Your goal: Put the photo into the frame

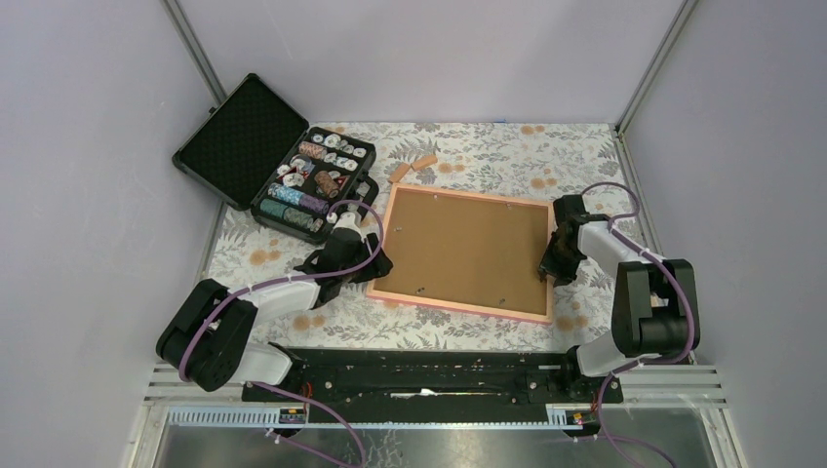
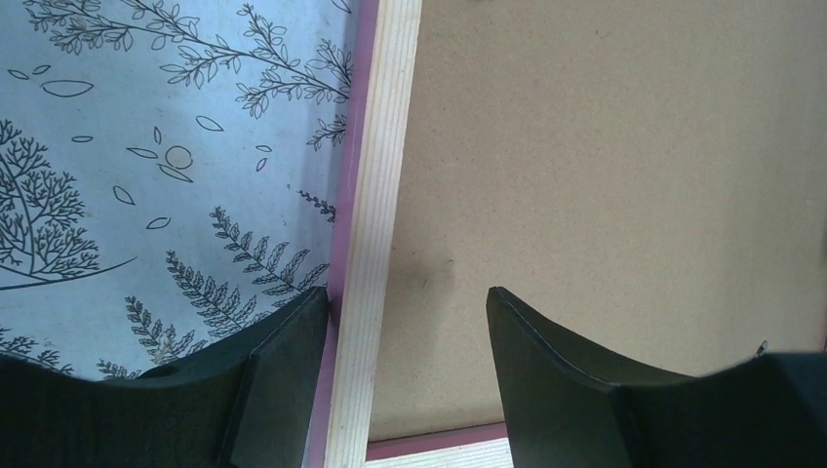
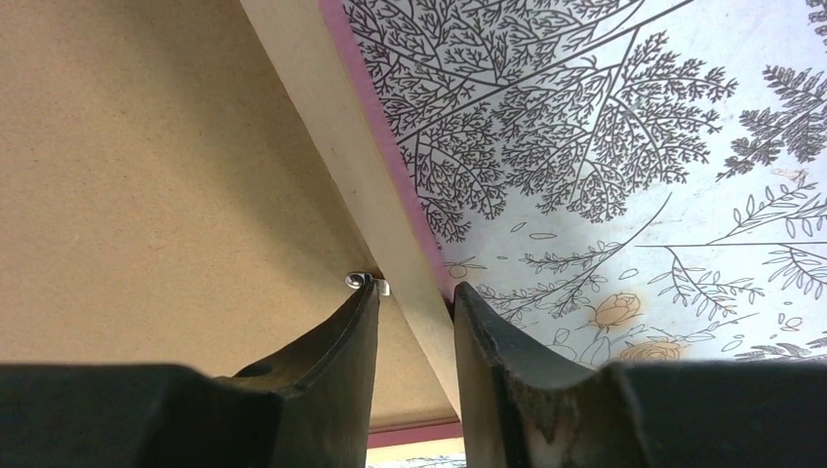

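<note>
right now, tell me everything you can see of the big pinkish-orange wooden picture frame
The pinkish-orange wooden frame lies flat, back up, slightly skewed on the floral tablecloth. Its thin rails show pale wood on the back and pink on the outer edge. A brown board fills its opening, with small metal tabs at the inner edge. The open left gripper straddles its left rail; the right gripper brackets its right rail closely, contact unclear.

No text, label, brand, number or sign can be read in any view. The round pieces (image 1: pixel 322 166) in the black case (image 1: pixel 239 136) have patterned faces, too small to make out any marking. The bench cloth (image 1: pixel 488 146) shows only printed leaves and flowers, and the brown board (image 1: pixel 463 249) in the frame (image 1: pixel 458 304) is plain.
</note>
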